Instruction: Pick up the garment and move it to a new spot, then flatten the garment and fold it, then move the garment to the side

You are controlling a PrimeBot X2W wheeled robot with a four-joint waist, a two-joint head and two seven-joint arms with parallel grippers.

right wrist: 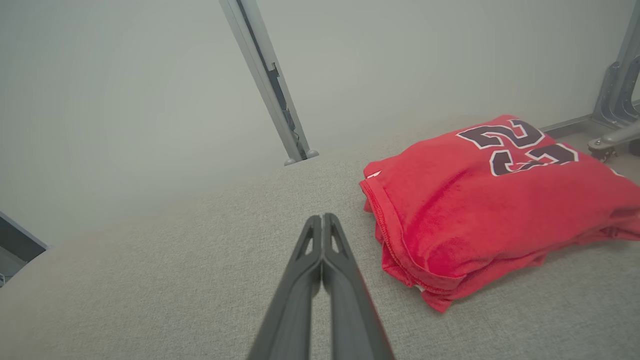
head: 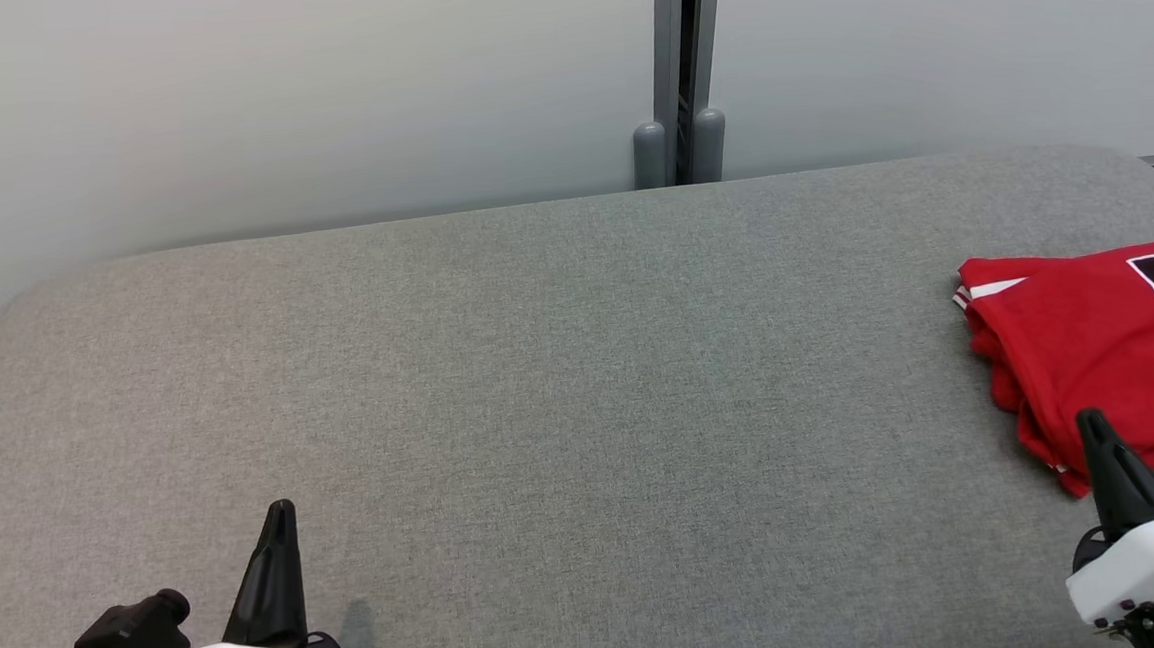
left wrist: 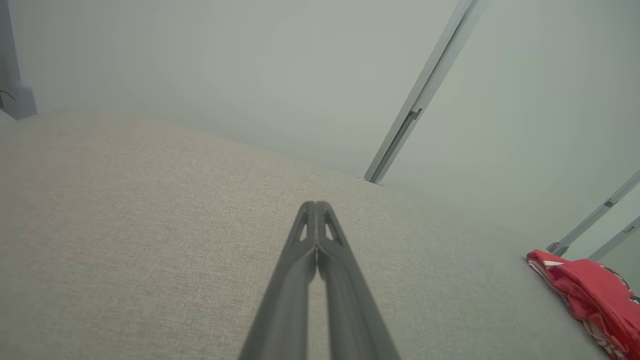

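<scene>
A grey fabric-covered surface (head: 561,385) with rounded far corners spans the head view from edge to edge. Behind it stands a pale wall (head: 273,102) of 2 panels, joined by a grey upright post (head: 684,67) whose foot meets the back edge of the surface right of the middle.

The red garment (head: 1089,343) lies folded in a thick, layered stack at the far right of the surface, partly cut off by the edge of the head view. Its top face carries a dark, white-edged number print, and a white stripe shows at its back left corner. In the right wrist view the stack sits to the right of the fingers, its hemmed edges piled one over another at the near corner.

The right gripper (head: 1092,423) rises from the lower right of the head view on a white wrist housing, and its 2 dark fingers are pressed together with nothing between them. Its tip overlaps the garment's near edge in the head view; in the right wrist view a strip of bare grey fabric lies between the fingertip and the stack, so the 2 are close but apart.

The left gripper (head: 281,512) stands at the lower left, well apart from the garment, fingers likewise together and empty over bare fabric. A small black camera block (head: 135,632) sits beside its white housing.
</scene>
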